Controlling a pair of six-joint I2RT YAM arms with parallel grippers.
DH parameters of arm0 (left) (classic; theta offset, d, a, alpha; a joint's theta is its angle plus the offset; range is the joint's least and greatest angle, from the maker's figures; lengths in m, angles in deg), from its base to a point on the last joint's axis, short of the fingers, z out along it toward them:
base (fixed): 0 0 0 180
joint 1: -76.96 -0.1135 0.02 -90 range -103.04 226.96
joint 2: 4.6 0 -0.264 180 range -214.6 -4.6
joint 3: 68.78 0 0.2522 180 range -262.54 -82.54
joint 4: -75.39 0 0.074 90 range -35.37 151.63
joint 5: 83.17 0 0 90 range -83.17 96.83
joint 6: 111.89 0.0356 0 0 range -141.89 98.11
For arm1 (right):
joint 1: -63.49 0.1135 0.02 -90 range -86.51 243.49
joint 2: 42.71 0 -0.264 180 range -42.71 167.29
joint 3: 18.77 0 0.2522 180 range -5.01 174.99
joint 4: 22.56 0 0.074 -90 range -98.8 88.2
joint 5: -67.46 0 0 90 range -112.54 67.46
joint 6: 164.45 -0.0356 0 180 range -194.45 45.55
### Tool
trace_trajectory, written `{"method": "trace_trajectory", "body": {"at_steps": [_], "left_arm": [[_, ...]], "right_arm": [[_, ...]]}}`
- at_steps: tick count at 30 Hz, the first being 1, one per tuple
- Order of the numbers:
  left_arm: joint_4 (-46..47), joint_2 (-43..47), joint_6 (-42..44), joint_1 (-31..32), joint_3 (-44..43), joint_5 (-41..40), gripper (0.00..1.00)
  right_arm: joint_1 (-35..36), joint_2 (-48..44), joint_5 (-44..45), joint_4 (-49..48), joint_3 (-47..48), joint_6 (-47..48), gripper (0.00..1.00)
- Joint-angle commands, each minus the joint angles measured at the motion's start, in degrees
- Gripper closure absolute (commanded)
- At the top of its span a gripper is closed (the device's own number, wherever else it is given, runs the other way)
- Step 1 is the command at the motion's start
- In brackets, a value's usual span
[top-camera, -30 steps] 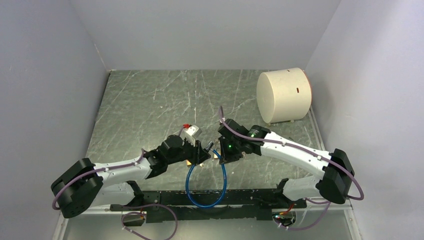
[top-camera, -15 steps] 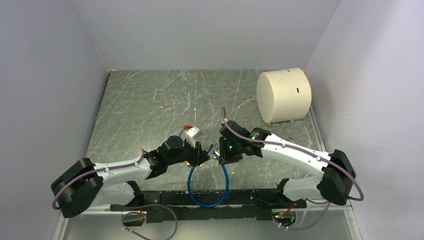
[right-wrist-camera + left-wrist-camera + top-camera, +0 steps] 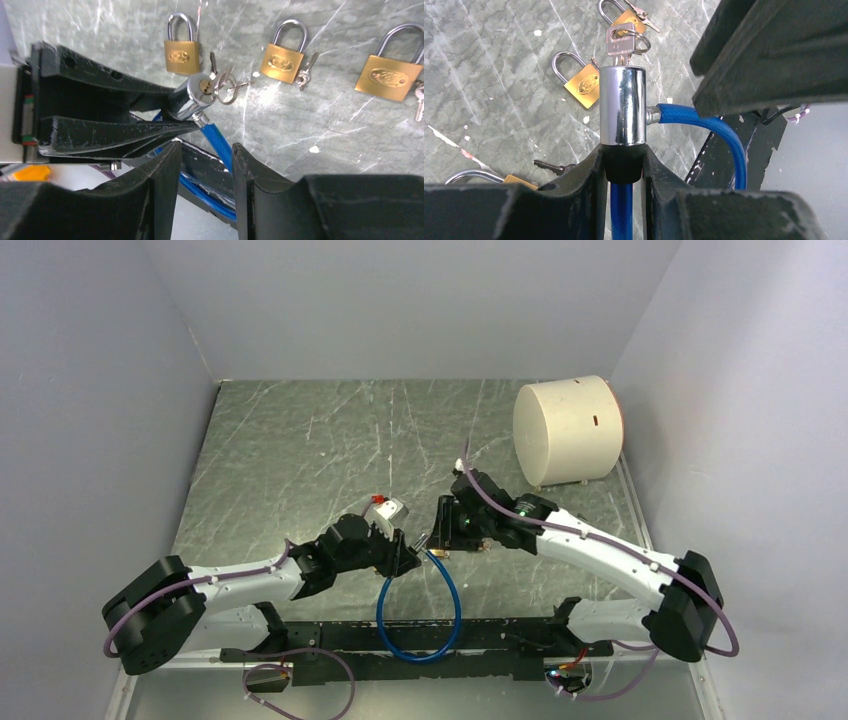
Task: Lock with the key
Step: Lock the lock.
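Chrome, smooth and round, the lock barrel (image 3: pixel 623 105) was clamped at its black collar between the fingers of the left gripper (image 3: pixel 623 165). The left arm lay low and stretched out behind the barrel. A flat silver key (image 3: pixel 620 42) on a thin wire ring stood in the barrel's far end. A glossy blue cable (image 3: pixel 694 117) left the barrel's side and curved round in a loop beneath it. The right arm reached toward the barrel from the opposite side with its elbow bent. The right gripper (image 3: pixel 205 150) faced the keyed end, near the barrel but not touching it, its fingers slightly parted and grasping nothing. Around the barrel, small brass padlocks (image 3: pixel 282 62) with curved steel shackles lay flat on the marbled grey table (image 3: pixel 300 440).
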Motion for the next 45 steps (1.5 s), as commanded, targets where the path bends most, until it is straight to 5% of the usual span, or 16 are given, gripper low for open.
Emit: {"method": "trace_trajectory", "body": {"at_steps": [1, 9, 28, 45], "left_arm": [[1.9, 1.3, 1.1, 0.2, -0.1, 1.4, 0.98], [2.1, 0.5, 1.7, 0.2, -1.0, 3.0, 0.98], [-0.1, 2.6, 2.9, 0.2, -1.5, 3.4, 0.98], [-0.8, 3.4, 3.5, 0.2, -2.2, 3.2, 0.97]], "right_arm": [[-4.1, -5.1, -1.1, -6.1, -2.9, -3.1, 0.55], [-14.9, -7.6, -15.4, -22.6, -9.7, -1.7, 0.54], [-20.0, 3.8, -32.4, -27.4, -9.2, 0.5, 0.64], [-20.1, 7.8, -34.6, -26.9, -9.2, 0.8, 0.67]]}}
